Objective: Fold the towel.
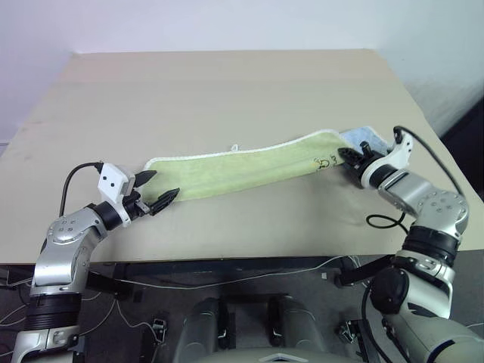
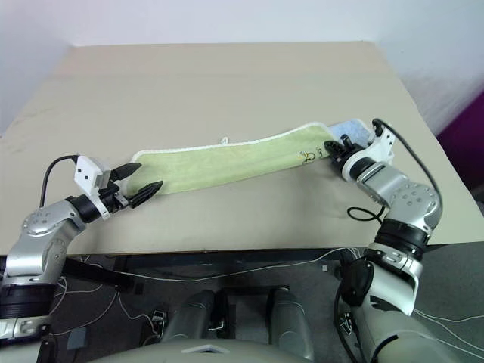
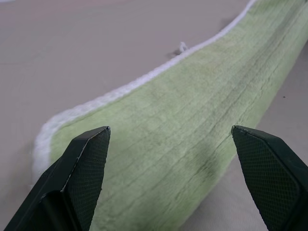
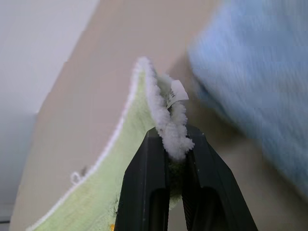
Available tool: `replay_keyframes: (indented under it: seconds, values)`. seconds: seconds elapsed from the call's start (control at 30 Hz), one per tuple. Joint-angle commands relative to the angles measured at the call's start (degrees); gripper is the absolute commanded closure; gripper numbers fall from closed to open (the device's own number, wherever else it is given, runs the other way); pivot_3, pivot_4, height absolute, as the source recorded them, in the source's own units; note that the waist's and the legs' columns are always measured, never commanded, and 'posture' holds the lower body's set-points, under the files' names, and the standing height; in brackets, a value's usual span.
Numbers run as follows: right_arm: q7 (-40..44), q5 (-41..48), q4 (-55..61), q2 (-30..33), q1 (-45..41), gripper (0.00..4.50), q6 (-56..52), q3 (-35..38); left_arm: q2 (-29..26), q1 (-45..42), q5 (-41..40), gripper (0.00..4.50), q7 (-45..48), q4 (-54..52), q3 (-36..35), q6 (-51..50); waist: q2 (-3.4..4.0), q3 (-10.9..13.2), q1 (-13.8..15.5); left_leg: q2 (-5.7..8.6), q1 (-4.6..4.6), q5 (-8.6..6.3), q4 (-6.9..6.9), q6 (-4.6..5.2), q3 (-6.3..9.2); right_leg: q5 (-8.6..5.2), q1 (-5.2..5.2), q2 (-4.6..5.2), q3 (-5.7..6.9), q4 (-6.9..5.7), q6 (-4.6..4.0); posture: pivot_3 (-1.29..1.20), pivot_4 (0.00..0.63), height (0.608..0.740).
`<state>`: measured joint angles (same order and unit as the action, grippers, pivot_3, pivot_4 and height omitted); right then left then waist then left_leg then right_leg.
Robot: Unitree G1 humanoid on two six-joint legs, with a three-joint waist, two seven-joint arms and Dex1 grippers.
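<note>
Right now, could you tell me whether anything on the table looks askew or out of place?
Slightly. The green towel lies skewed across the table, its right end pinched in the shut right claw while the open left claw only straddles the other end. A blue towel sits right behind the gripped end, close enough to snag.

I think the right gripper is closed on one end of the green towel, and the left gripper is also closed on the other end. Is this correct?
Not fully. The right gripper is indeed shut on one end of the towel, but the left gripper is open: the left wrist view shows its two fingers spread wide apart over the towel's other end, not clamping it.
</note>
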<state>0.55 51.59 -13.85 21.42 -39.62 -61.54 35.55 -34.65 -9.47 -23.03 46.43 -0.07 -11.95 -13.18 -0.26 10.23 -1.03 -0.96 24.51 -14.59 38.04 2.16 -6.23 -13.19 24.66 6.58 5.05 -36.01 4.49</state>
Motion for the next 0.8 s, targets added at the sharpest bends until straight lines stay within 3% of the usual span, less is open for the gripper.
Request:
replay_keyframes:
  seconds: [0.03, 0.23, 0.47, 0.77, 0.8]
  values:
    - [5.6, -3.7, 7.7, 2.5, -0.6, 4.08, 1.5, -9.3, 0.2, -0.7, 0.1, 0.29, -0.2, -0.9, 0.0, 0.6, 0.01, 0.0, -0.1, -0.01, 0.0, 0.0, -0.01, 0.0, 0.0, -0.01, 0.0, -0.01, 0.0, 0.01, 0.0, 0.0, 0.15, 0.74]
    - [16.1, -11.6, 19.6, 6.2, 1.8, 4.08, 3.8, -29.2, 0.7, -0.1, 0.0, 0.29, -0.8, -1.6, 0.1, 0.5, 0.01, 0.0, 0.0, -0.01, 0.03, 0.0, -0.02, 0.0, -0.01, -0.01, 0.04, 0.0, -0.01, 0.01, 0.01, 0.0, 0.15, 0.74]
    - [22.3, -22.5, 21.4, 5.7, 2.4, 4.08, 9.6, -45.9, 1.6, 0.4, 0.0, 0.29, -1.5, -2.4, 0.5, 0.5, -0.02, 0.0, 0.2, 0.02, 0.06, -0.01, -0.01, 0.01, 0.0, -0.01, 0.07, 0.09, 0.02, 0.03, 0.01, 0.0, 0.15, 0.74]
    - [24.9, -27.7, 19.2, 2.2, 3.4, 4.08, 12.0, -48.5, 2.0, 1.8, -0.6, 0.29, -2.2, -3.8, 0.1, 0.1, -0.02, 0.0, 0.2, 0.02, 0.19, -0.01, -0.01, 0.0, 0.0, 0.0, 0.2, 0.11, 0.02, 0.02, 0.01, 0.0, 0.15, 0.74]
    - [25.6, -27.3, 19.5, 1.9, 3.6, 3.91, 12.0, -47.9, 2.2, 2.2, -0.9, 0.29, -2.4, -4.3, 0.0, -0.1, -0.02, 0.0, 0.2, 0.02, 0.19, -0.01, -0.01, 0.0, 0.0, 0.0, 0.2, 0.11, 0.02, 0.02, 0.0, 0.0, 0.15, 0.74]
